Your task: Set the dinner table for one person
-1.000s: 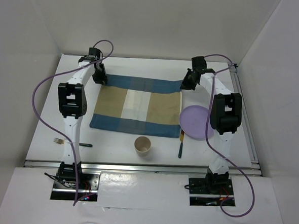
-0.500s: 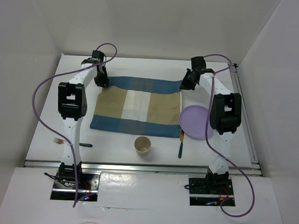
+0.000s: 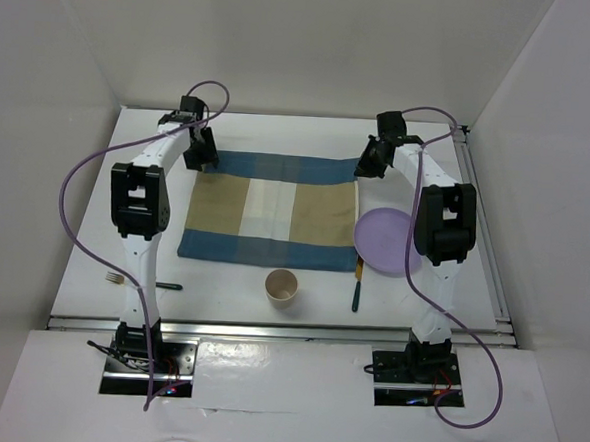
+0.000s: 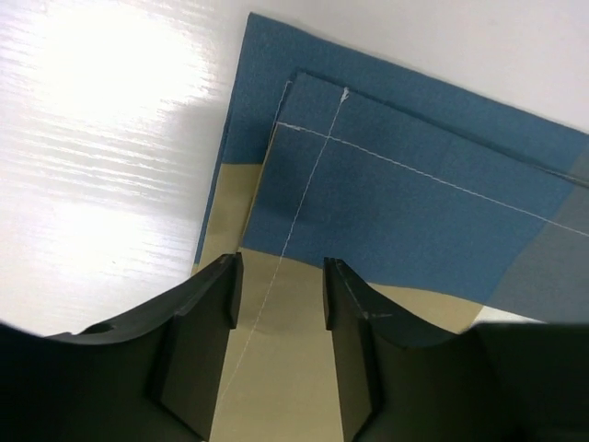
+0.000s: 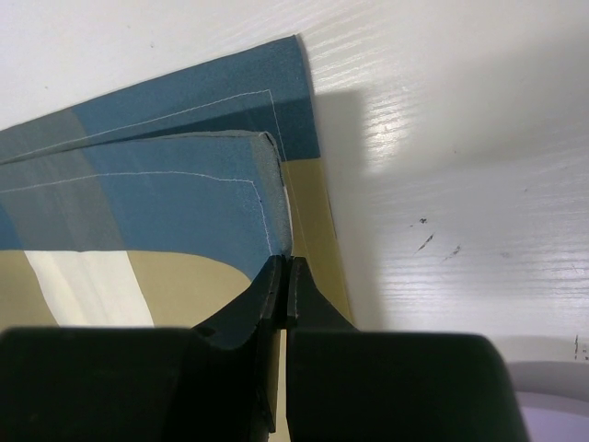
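The placemat lies on the table, doubled over along its near edge, with both arms reaching to its far corners. The left gripper hangs over the placemat's far-left corner with its jaws parted and nothing between them, only cloth below. The right gripper is clenched at the far-right corner. The hem of the upper layer runs right into its fingertips, so it probably pinches that layer, though the tips hide the contact. Holding one corner while the other is free suits pulling the fold flat. The plate sits just right of the placemat, the knife at its near-right corner, the cup just beyond its near edge, the fork off its near-left corner, all waiting until the cloth lies smooth
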{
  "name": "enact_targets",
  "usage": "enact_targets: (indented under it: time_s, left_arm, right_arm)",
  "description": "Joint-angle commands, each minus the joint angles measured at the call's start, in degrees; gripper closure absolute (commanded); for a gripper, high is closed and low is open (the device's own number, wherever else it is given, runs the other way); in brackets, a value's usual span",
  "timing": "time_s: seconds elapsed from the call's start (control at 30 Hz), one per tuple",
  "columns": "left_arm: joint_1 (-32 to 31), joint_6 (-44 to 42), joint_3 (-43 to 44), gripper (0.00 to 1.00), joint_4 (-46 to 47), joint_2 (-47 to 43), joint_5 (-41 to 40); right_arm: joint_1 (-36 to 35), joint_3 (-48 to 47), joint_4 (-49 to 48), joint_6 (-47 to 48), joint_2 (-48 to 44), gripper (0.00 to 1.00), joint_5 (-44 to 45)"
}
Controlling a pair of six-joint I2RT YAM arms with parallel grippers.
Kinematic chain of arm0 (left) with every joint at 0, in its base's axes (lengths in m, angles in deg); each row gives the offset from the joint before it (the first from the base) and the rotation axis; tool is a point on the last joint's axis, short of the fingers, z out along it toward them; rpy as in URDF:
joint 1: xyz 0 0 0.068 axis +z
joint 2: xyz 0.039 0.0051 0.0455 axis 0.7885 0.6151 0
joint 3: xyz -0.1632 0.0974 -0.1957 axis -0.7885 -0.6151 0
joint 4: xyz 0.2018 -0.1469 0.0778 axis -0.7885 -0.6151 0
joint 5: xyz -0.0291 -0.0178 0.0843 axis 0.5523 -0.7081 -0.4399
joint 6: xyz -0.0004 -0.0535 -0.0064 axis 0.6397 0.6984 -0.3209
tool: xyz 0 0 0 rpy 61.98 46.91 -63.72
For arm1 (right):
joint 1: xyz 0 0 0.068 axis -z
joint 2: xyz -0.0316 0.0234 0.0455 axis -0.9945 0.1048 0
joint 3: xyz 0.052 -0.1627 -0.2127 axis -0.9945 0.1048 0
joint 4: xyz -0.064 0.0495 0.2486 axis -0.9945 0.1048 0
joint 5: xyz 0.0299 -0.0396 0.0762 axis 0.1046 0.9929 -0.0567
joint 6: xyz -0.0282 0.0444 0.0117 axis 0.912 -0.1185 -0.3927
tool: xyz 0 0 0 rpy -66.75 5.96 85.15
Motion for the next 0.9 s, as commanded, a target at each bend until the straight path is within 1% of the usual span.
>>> enact_targets:
  time_s: [0.0, 0.1, 0.27, 0.37, 0.4, 0.43, 0.6, 0.7, 0.73, 0.77, 0.83, 0.87]
  left_arm:
    - [-0.2, 0.5, 2.5, 0.44, -0.9, -2.4, -1.0]
    - [-0.2, 0.5, 4.5, 0.45, -1.4, -0.3, -1.7]
    - [-0.2, 0.5, 7.1, 0.40, -2.8, 2.6, -3.0]
    - [-0.2, 0.0, 8.2, 0.40, -2.8, 4.4, -2.4]
    - [-0.2, 0.0, 8.2, 0.46, -3.5, 5.3, -2.4]
    - [-0.2, 0.0, 8.2, 0.47, -3.5, 5.3, -2.4]
    - [-0.7, 0.0, 7.6, 0.47, -3.5, 5.9, -2.4]
    - [-0.7, 0.0, 7.1, 0.50, -3.5, 5.9, -3.0]
    - [-0.7, 0.0, 7.1, 0.52, -3.5, 5.9, -3.0]
    - [-0.7, 0.0, 7.1, 0.58, -3.5, 5.9, -3.0]
    - [-0.7, 0.0, 6.5, 0.67, -3.5, 5.2, -3.0]
    - [-0.7, 0.0, 6.5, 0.79, -3.5, 4.5, -3.5]
  right_arm:
    - [-0.6, -1.1, -0.3, 0.3, -1.3, 1.00, 0.3]
    - [-0.6, -1.1, -0.8, 0.3, -1.3, 1.00, 0.3]
    - [-0.6, -0.5, -0.8, 0.3, -1.3, 1.00, 0.3]
    - [-0.6, -0.5, -0.8, 0.3, -1.3, 1.00, 0.3]
    - [-0.6, -0.5, -0.8, 0.3, -1.3, 1.00, 0.3]
    - [-0.6, -0.5, -0.8, 0.3, -1.3, 1.00, 0.3]
    - [-0.6, -0.5, -0.8, 0.3, -1.3, 1.00, 0.3]
    - [-0.6, -0.5, -0.3, 0.3, -1.3, 1.00, 0.3]
    - [-0.6, -0.5, -0.3, 0.3, -1.3, 1.00, 0.3]
    - [-0.6, -0.5, -0.3, 0.3, -1.3, 1.00, 0.3]
    - [-0.6, -0.5, -0.3, 0.3, -1.3, 1.00, 0.3]
    - [-0.6, -0.5, -0.3, 0.3, -1.3, 1.00, 0.3]
